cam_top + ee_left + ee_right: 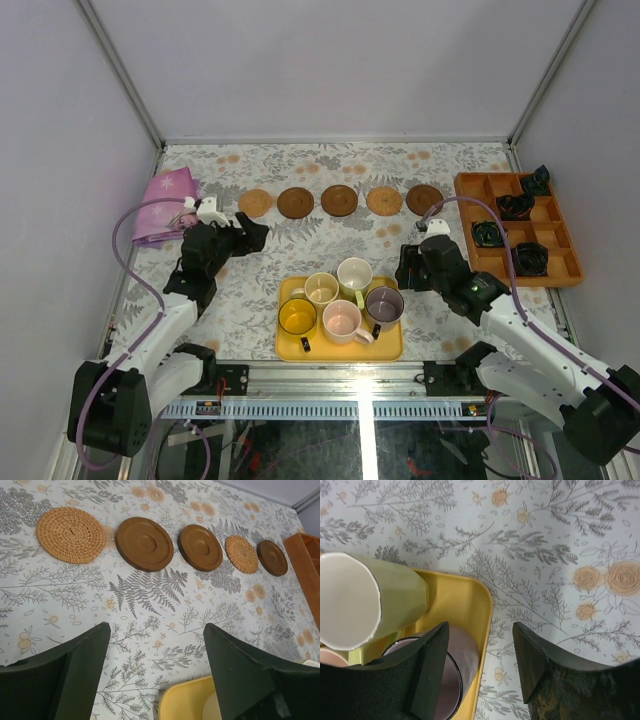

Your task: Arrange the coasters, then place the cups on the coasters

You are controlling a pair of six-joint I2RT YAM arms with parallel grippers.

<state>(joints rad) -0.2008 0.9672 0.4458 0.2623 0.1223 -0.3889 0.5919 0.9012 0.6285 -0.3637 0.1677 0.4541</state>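
Top external view only: whole layout at once. Across the far side of the floral tablecloth [250, 290], a row of five coasters [339, 200], tan, brown, brown, tan, brown from the left. Nearer the arms, a yellow tray [390, 350] packed with the yellow cup [297, 316], cream cup [321, 289], pale green cup [354, 275], purple-grey cup [384, 303] and pink cup [342, 320], all well apart from the coasters. Right of the row, an orange compartment box [470, 215] with black objects [528, 258]; left of it, purple fabric [167, 205].

Left wrist view: looks up the same coaster row, with the left gripper [155, 630] spread wide above the tablecloth, nothing held, tray corner just beneath.

Right wrist view: close on the tray's right rim. Right gripper [480, 627] parted and gripping nothing, one finger over the purple-grey cup, the other outside the tray
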